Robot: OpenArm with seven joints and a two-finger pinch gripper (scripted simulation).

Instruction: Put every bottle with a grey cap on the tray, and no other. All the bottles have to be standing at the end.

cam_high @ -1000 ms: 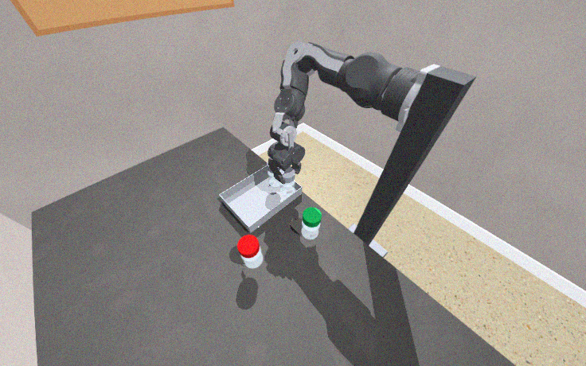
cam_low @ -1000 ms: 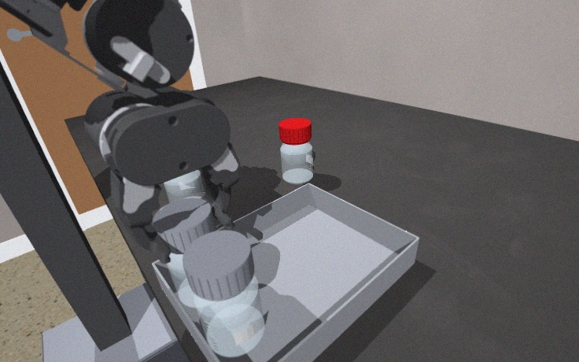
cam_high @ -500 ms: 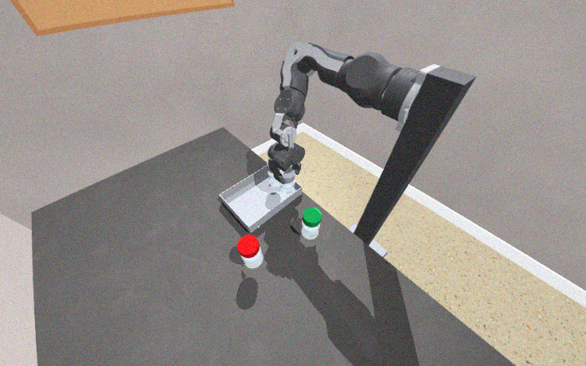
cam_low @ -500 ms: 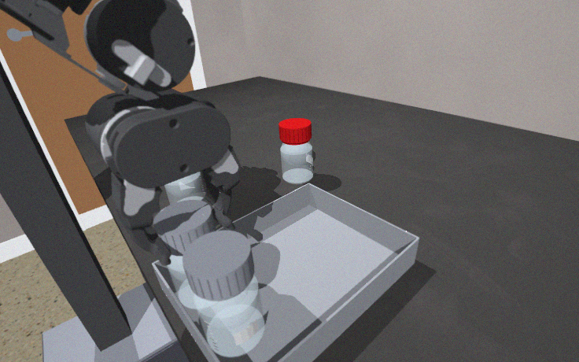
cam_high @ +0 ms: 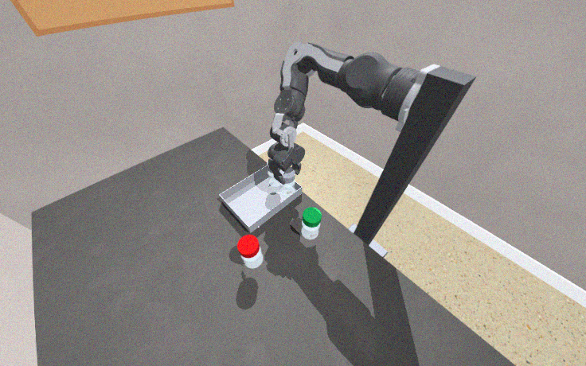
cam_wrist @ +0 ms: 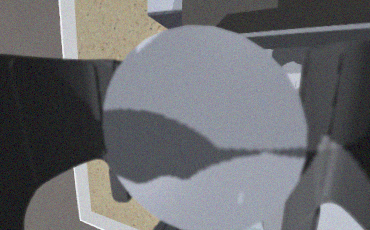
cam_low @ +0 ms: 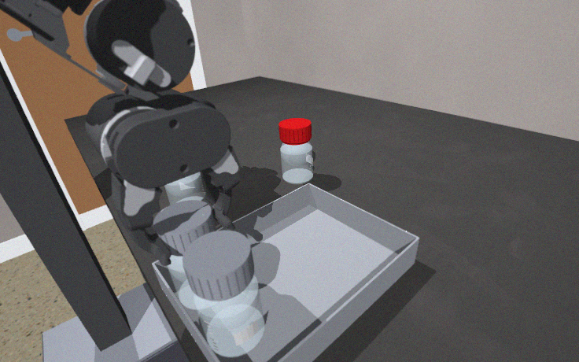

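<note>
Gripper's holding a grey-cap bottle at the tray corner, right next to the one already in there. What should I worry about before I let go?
1. The held grey-cap bottle sits very close to the other grey-cap bottle; opening the gripper or lifting away might nudge either over.
2. It hangs right at the tray wall; whether its base is inside and fully down is hidden, so it may catch the rim and tip.

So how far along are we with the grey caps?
Done: one grey-capped bottle stands in the tray. In hand: the hand grips a second grey-capped bottle at the tray's near corner. Left: release it upright. Red-capped bottle and green-capped bottle remain outside.
</note>
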